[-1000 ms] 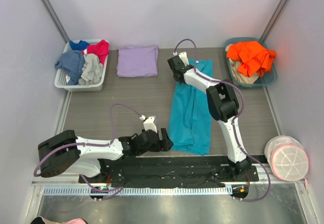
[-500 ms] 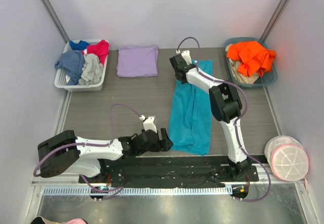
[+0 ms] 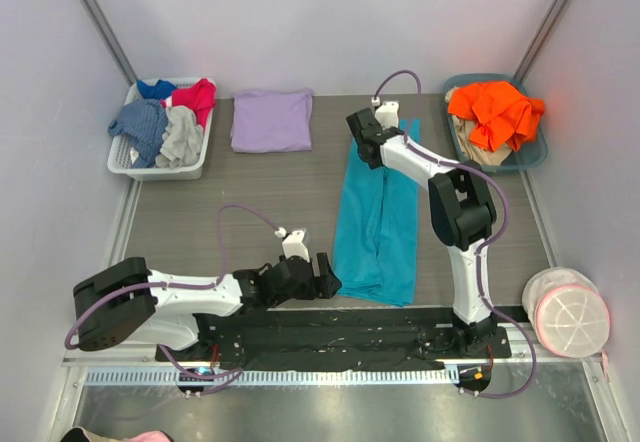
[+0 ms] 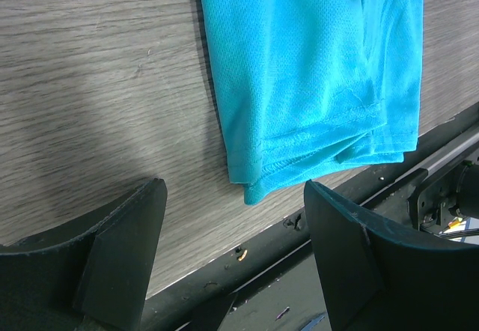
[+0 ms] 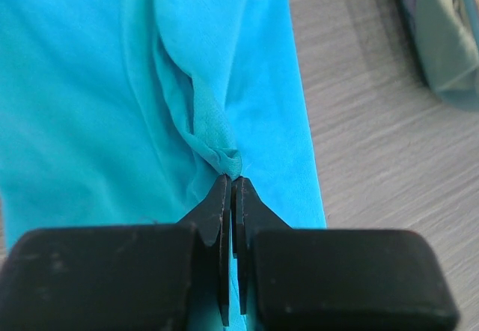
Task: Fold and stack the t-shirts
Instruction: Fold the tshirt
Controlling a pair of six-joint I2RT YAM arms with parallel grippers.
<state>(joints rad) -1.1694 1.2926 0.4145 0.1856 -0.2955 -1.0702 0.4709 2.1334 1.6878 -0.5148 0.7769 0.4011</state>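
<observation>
Logged lavender shirt (image 3: 271,120) as folded, far side. Found left gripper (image 3: 327,275) spread wide, empty, beside near hem of teal shirt (image 3: 378,227), a long strip mid-table. Found right gripper (image 5: 231,189) pinching its far end. Judged remaining: cross-fold, stacking.

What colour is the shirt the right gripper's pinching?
Plain teal-turquoise; the t-shirt shows best in the right wrist view, pinched in the right gripper.
</observation>
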